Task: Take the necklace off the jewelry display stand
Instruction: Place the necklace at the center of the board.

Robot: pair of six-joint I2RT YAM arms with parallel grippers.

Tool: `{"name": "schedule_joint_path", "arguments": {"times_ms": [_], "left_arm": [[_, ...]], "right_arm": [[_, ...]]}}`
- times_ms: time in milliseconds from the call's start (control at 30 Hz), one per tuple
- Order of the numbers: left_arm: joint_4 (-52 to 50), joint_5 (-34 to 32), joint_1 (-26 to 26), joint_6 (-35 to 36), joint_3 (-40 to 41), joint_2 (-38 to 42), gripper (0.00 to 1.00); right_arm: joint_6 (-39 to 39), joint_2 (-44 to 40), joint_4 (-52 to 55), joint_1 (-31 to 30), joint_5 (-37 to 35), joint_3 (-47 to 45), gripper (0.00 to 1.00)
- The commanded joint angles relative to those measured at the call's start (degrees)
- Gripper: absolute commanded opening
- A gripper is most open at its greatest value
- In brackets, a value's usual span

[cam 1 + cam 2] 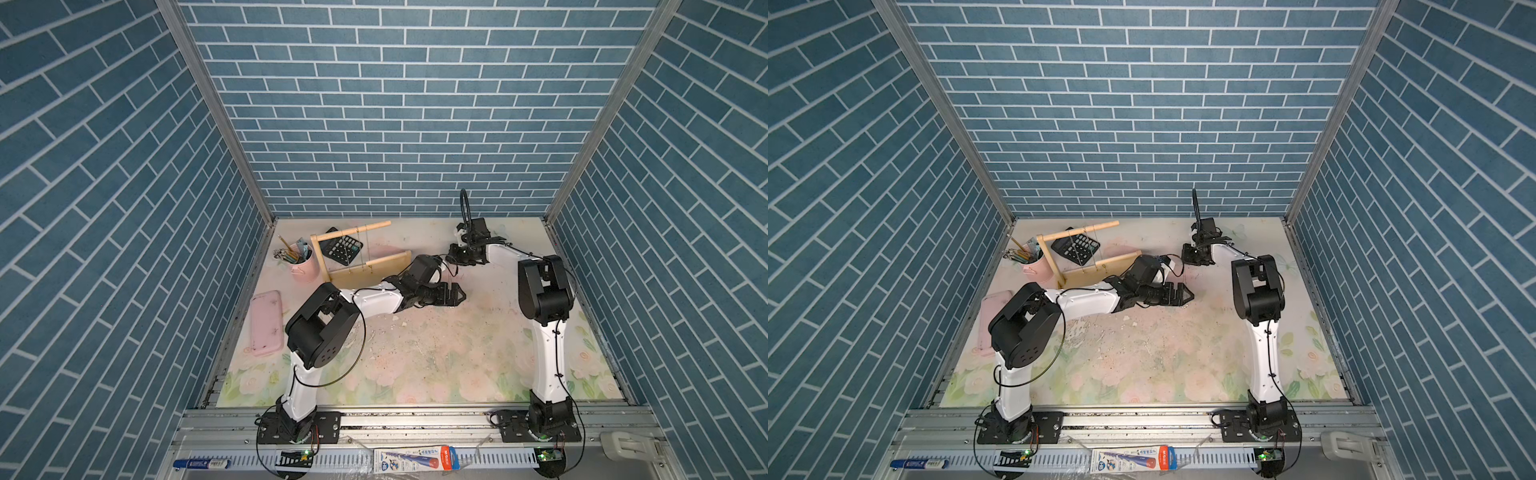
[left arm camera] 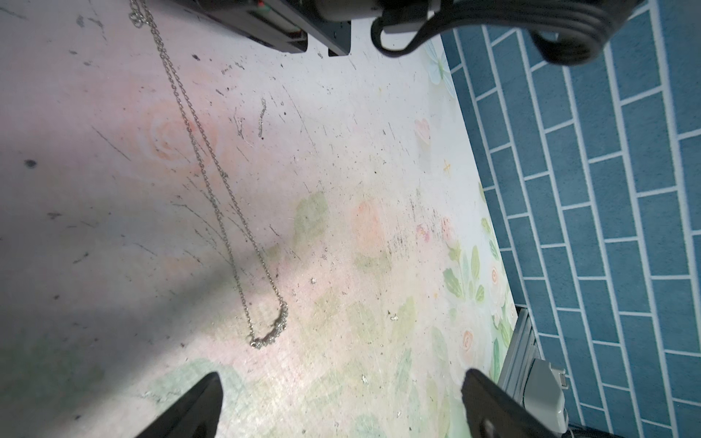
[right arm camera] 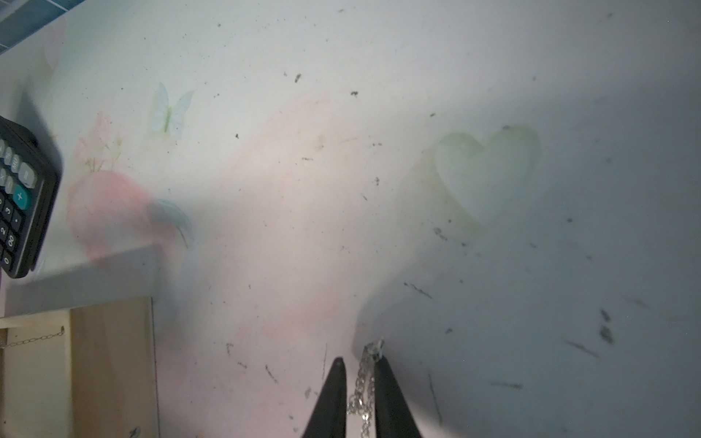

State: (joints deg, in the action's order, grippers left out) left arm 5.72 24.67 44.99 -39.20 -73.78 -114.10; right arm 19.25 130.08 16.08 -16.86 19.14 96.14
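Observation:
The necklace [image 2: 212, 182], a thin silver chain with a sparkly pendant [image 2: 270, 333], lies stretched out on the floral mat, off the jewelry display stand [image 1: 370, 270]. One end of the chain [image 3: 366, 375] rises between the fingers of my right gripper [image 3: 359, 360]. Those fingers stand a narrow gap apart, and the chain rests against one of them. My left gripper [image 2: 341, 379] hovers wide open just short of the pendant, holding nothing. In both top views the two grippers [image 1: 457, 295] [image 1: 1187, 296] meet right of the stand. Other chains still hang from the stand's dowel [image 1: 357, 230].
A black calculator [image 1: 343, 249] lies behind the stand. A pink pencil cup [image 1: 303, 266] is to the stand's left, and a pink case [image 1: 266, 322] lies near the left wall. The stand's wooden base corner [image 3: 113, 360] is close to my right gripper.

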Motion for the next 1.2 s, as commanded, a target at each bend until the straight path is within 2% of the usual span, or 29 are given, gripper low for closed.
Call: {"name": "schedule_joint_path", "arguments": {"times_ms": [0, 167, 467, 800, 867, 1167], "left_arm": [[-1.2, -0.2, -0.4, 0.4, -0.8, 2.3, 0.99], [-1.7, -0.4, -0.4, 0.5, -0.8, 2.9, 0.99], [-2.1, -1.0, -0.4, 0.1, -0.8, 3.6, 0.99], [5.2, 2.9, -0.1, -3.7, -3.5, -1.3, 0.99], [5.4, 3.0, 0.0, -4.2, -4.4, -2.1, 0.99], [8.3, 3.1, 0.5, -7.2, -4.8, -4.7, 0.99]], "right_arm": [[-0.1, -2.0, 1.6, 0.3, 0.2, 0.5, 0.2], [-0.4, -2.6, 1.9, 0.3, 0.2, 0.6, 0.26], [-0.3, -2.4, 1.9, 0.4, 0.8, 0.5, 0.27], [-0.3, -2.6, 1.9, 0.4, 1.0, 0.4, 0.29], [-0.4, -3.0, 2.1, 0.5, 1.1, 0.3, 0.33], [-0.6, -2.9, 2.4, 0.7, 1.2, 0.8, 0.4]]}}
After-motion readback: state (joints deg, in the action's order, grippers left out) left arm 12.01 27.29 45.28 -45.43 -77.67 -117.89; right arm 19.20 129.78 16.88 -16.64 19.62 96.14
